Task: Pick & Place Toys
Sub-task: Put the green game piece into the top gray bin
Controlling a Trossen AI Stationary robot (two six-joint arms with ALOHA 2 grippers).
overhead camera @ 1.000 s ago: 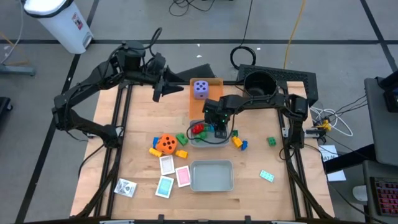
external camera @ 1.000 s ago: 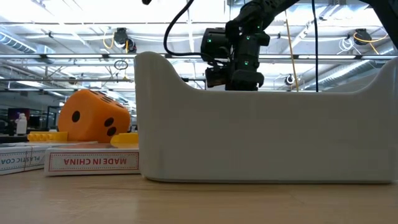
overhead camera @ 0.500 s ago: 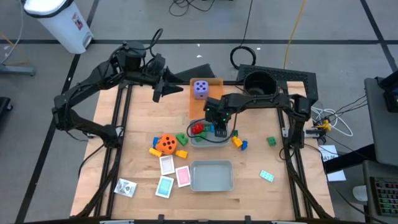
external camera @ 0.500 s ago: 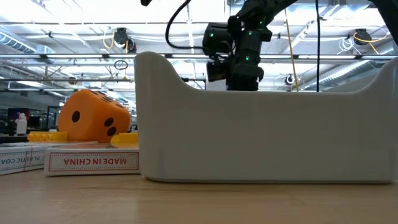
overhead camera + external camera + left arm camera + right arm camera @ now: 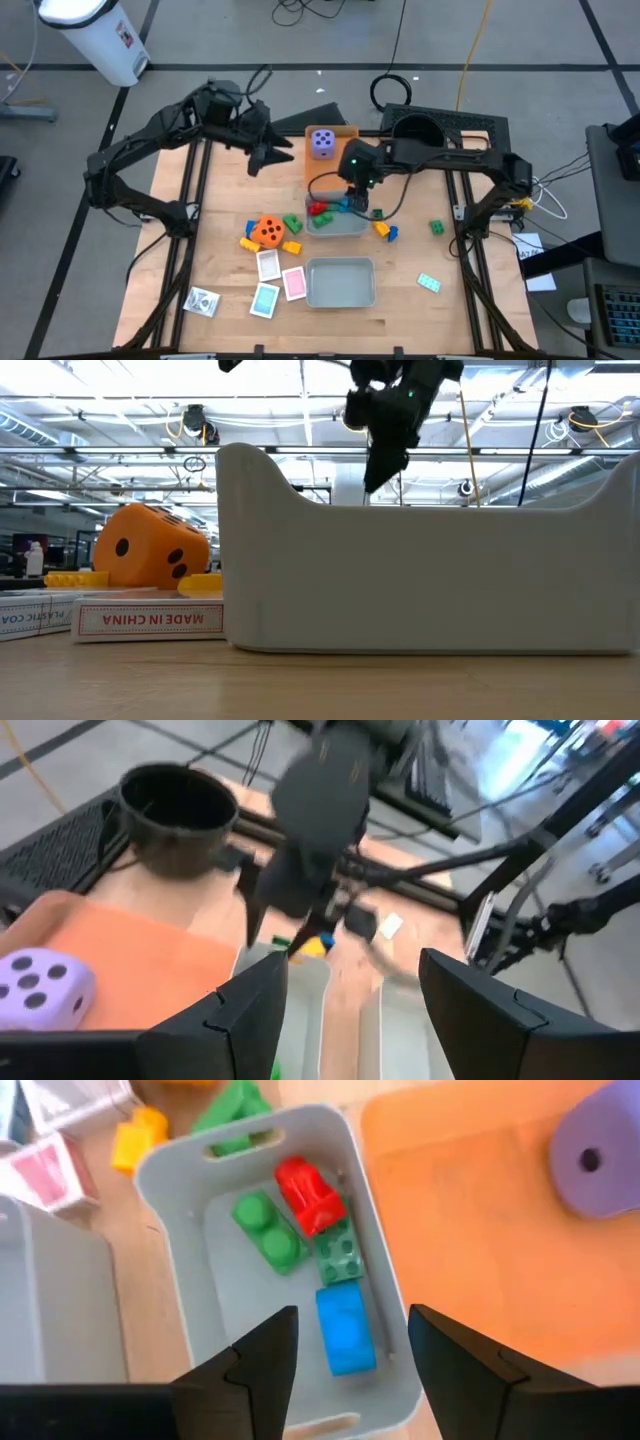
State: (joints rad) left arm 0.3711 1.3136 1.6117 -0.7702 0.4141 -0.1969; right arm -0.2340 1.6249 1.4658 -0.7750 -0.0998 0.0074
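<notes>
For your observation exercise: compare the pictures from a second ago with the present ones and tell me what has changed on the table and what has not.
The right gripper has risen out of the grey tray and drawn back toward the orange tray, open and empty; a blue brick lies in the tray below it. The left gripper shifted slightly. The orange die, the purple die and the cards stayed put.

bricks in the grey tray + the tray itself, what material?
Bricks: likely hard moulded plastic, glossy; round studs on top, saturated red, green and blue, light glints on the red one. Grey tray: probably moulded plastic too, matte; uniform grey, rounded corners, slot handles cut through the end walls. Could be resin; the look leaves it open.
</notes>
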